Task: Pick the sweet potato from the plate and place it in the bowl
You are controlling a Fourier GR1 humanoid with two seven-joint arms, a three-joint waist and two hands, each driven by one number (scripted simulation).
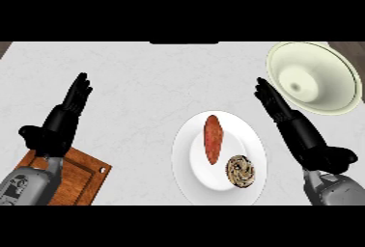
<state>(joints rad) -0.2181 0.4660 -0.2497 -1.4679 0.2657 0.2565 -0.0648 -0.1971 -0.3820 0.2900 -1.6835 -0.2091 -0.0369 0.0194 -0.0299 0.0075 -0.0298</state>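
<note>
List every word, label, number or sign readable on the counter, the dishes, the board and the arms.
None can be read.
Plate, bowl, sweet potato, wooden board and counter: no text or label shows.
Left forearm: dark marks on the grey casing, too blurred to read as letters.

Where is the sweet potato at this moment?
In the head view, the sweet potato lies on the white plate, right of centre, just above a round brown pastry and left of the right hand.
</note>
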